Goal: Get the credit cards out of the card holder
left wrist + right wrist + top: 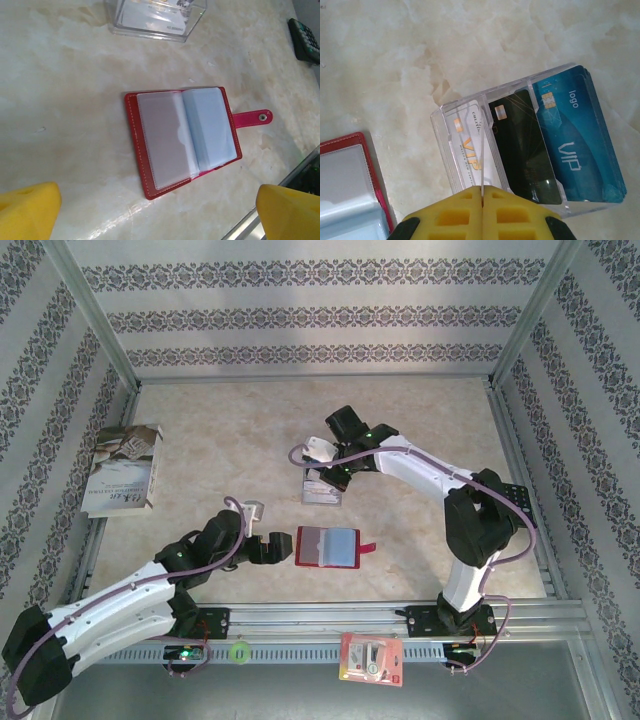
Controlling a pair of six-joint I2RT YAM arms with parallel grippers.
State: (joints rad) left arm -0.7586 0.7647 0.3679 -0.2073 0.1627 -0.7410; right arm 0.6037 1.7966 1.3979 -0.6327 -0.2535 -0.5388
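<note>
While the left gripper (280, 549) stands spread just left of the open red card holder (182, 140), whose sleeves (162, 137) look empty, the right gripper (482, 200) farther off is pressed together on what looks like a thin credit card (481, 160), held edge-on over the clear stand (445, 125). Other credit cards (570, 150) already sit there, so removal seems nearly finished.

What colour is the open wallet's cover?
The card holder is red, clearest from the left wrist view.

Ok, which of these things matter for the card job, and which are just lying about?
Job: red card holder, open; credit cards in the clear plastic stand, apparently one more edge-on in the right gripper.
Lying about: black calculator; red-and-white blister pack; printed booklet.
</note>
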